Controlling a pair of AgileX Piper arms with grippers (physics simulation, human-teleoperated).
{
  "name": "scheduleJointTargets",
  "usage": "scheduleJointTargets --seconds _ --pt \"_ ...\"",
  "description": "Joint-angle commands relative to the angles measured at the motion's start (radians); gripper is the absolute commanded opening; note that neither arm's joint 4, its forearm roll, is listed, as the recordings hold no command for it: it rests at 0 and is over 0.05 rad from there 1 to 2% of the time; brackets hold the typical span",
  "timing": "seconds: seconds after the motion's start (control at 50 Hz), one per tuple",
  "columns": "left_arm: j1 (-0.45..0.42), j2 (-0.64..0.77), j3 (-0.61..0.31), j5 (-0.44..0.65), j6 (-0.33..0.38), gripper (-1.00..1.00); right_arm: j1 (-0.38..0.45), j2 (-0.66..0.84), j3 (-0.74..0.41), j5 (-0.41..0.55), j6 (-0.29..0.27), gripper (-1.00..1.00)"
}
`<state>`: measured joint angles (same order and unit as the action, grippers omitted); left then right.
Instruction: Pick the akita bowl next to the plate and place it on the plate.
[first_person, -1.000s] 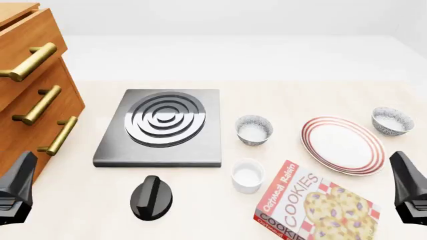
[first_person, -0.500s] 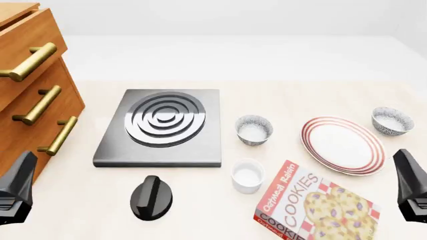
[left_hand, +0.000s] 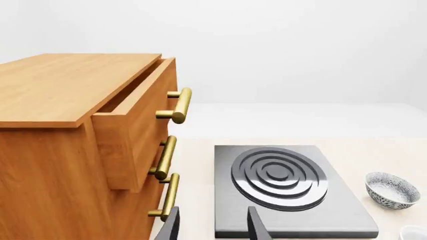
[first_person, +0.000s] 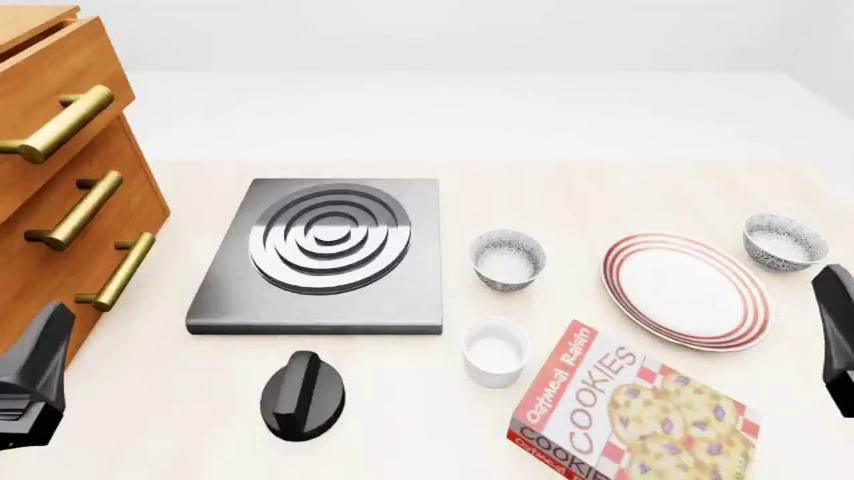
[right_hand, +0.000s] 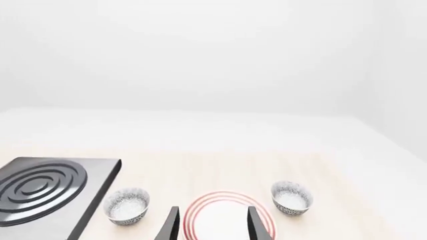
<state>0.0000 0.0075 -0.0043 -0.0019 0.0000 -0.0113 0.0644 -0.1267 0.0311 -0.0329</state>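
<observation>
The plate (first_person: 686, 290), white with red rings, lies at the right of the table. One akita bowl (first_person: 783, 241) sits just beyond the plate's far right rim, close to it. A second, alike bowl (first_person: 509, 258) stands left of the plate, with a wider gap. My right gripper (first_person: 837, 338) hovers at the right edge, nearer than the plate and bowl. In the right wrist view its fingers (right_hand: 170, 225) are open and empty, with the plate (right_hand: 227, 196) and both bowls (right_hand: 291, 196) (right_hand: 127, 205) ahead. My left gripper (first_person: 34, 385) is open and empty at the near left.
A black burner plate (first_person: 327, 250) lies centre left, with a black knob (first_person: 302, 395) in front of it. A plain white cup (first_person: 495, 350) and a cookie box (first_person: 627, 410) sit near the front. A wooden drawer cabinet (first_person: 67, 180) with brass handles fills the left side.
My right gripper has shifted to the right and slightly farther away, now partly out of the front view. The left arm and all objects have stayed still.
</observation>
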Motion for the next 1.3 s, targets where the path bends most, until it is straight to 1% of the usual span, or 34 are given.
scheduleJointTargets --seconds 0.02,0.26,0.46,0.76,0.84,1.02,1.3 --pt "0.0 0.0 0.0 0.0 0.0 1.0 0.012 0.068 -0.053 -0.023 -0.007 1.0" --pt "0.0 0.0 0.0 0.0 0.0 1.0 0.029 0.142 -0.095 -0.057 -0.011 1.0" --pt "0.0 0.0 0.0 0.0 0.0 1.0 0.032 0.209 -0.115 -0.106 -0.006 1.0" --pt "0.0 0.0 0.0 0.0 0.0 1.0 0.033 0.295 -0.153 -0.16 -0.016 1.0" --pt "0.0 0.0 0.0 0.0 0.0 1.0 0.028 0.34 -0.162 -0.191 -0.023 1.0" --pt "0.0 0.0 0.0 0.0 0.0 1.0 0.028 0.402 -0.184 -0.229 -0.027 1.0" --pt "0.0 0.0 0.0 0.0 0.0 1.0 0.009 0.505 -0.206 -0.286 -0.024 1.0"
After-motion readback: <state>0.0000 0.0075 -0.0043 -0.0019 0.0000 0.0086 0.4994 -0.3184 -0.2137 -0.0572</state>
